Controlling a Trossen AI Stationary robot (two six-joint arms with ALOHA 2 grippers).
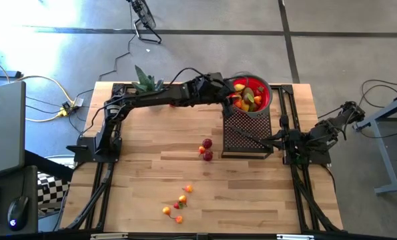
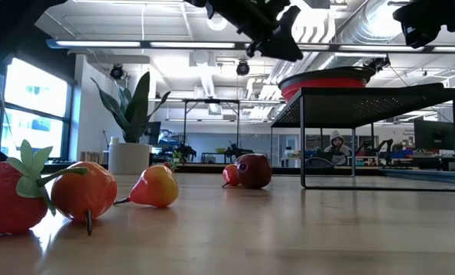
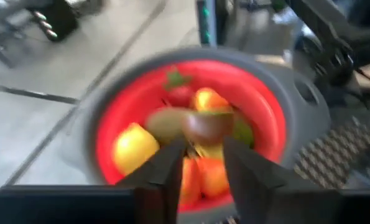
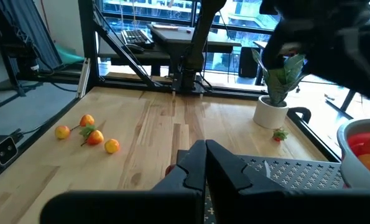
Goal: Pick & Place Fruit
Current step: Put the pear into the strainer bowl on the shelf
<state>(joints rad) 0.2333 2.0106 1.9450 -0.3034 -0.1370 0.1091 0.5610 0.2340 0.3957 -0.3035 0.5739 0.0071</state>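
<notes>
Left claw hovering over red bowl of fruit.
Fingers parted, gripping nothing; right claw shut, empty, beside bowl.

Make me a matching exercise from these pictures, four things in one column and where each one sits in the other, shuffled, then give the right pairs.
Things
1. red bowl
2. potted plant
3. left gripper
4. right gripper

Places
A. shut, beside the black mesh stand
B. on top of the mesh stand, full of fruit
C. over the bowl
D. at the table's far edge

Pairs: 1-B, 2-D, 3-C, 4-A
</notes>
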